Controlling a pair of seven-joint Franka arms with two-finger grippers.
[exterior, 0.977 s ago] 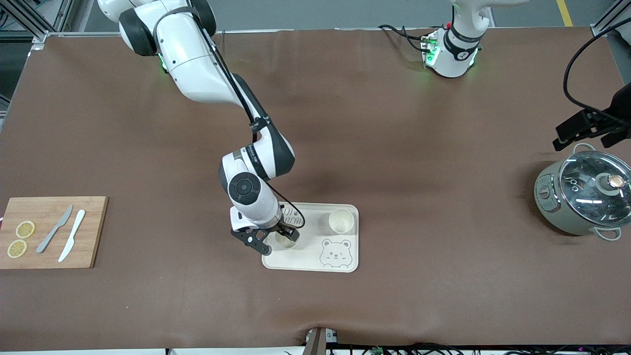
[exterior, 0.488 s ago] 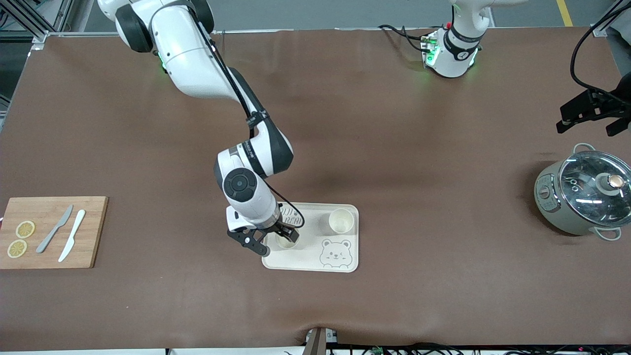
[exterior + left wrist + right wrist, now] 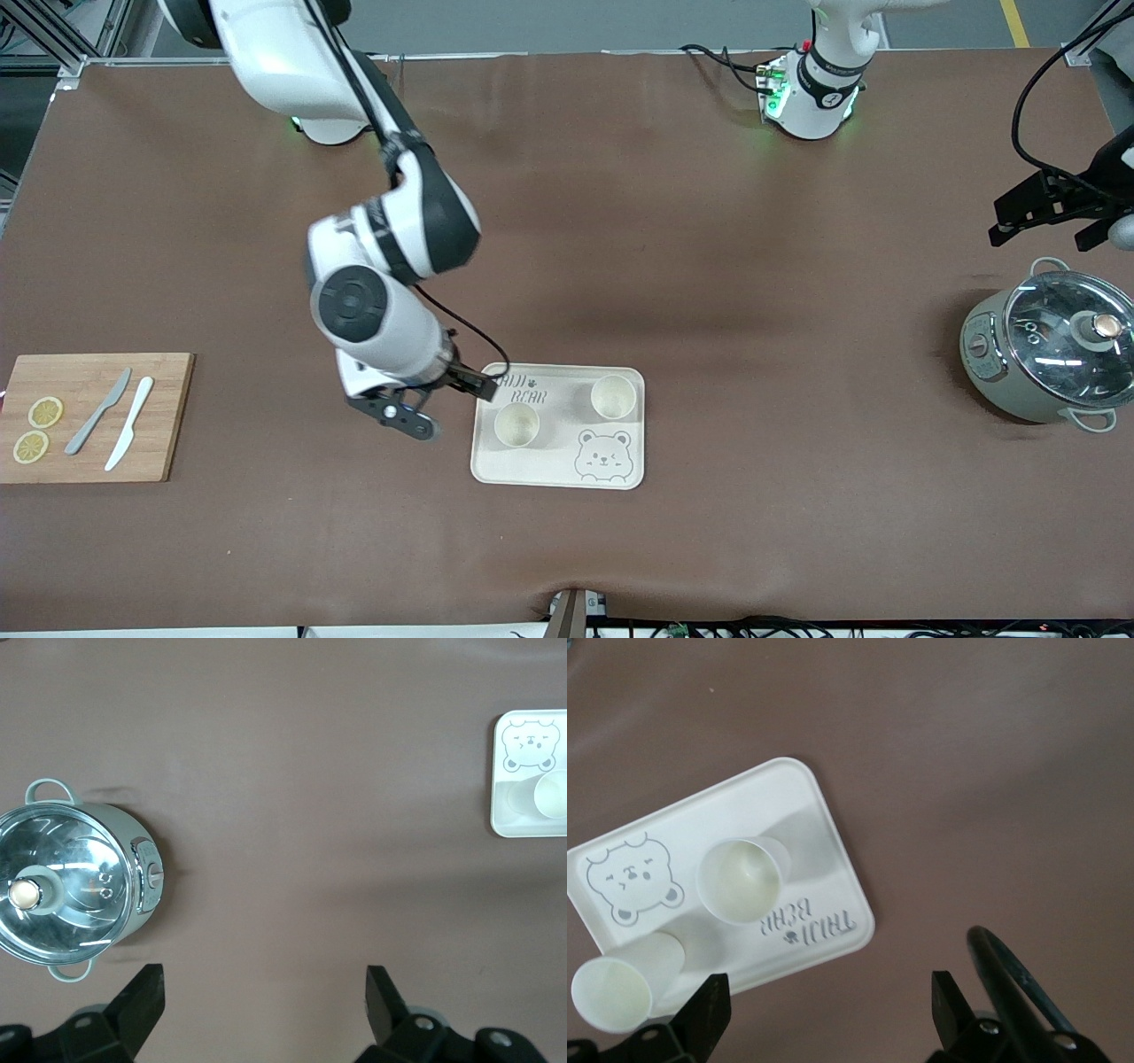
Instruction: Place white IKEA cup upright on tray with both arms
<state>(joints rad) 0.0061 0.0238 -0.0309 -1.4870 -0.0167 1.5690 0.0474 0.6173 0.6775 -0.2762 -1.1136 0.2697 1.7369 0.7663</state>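
Two white cups stand upright on the cream bear tray [image 3: 540, 468]: one [image 3: 516, 425] toward the right arm's end, the other [image 3: 613, 396] toward the left arm's end. My right gripper [image 3: 440, 404] is open and empty, raised over the bare table just off the tray's edge at the right arm's end. In the right wrist view the tray [image 3: 775, 806] and both cups [image 3: 741, 879] [image 3: 613, 992] lie past my open right gripper [image 3: 828, 1010]. My left gripper [image 3: 1045, 232] is open and empty, waiting above the table beside the pot; it also shows in the left wrist view [image 3: 261, 1005].
A grey-green pot with a glass lid [image 3: 1045, 346] stands at the left arm's end, also in the left wrist view [image 3: 71, 886]. A wooden cutting board [image 3: 89, 447] with two knives and lemon slices lies at the right arm's end.
My right gripper has let go of the cup at the tray's right-arm end, lifted, and drawn back off the tray toward the right arm's end. The left gripper only shifted slightly.
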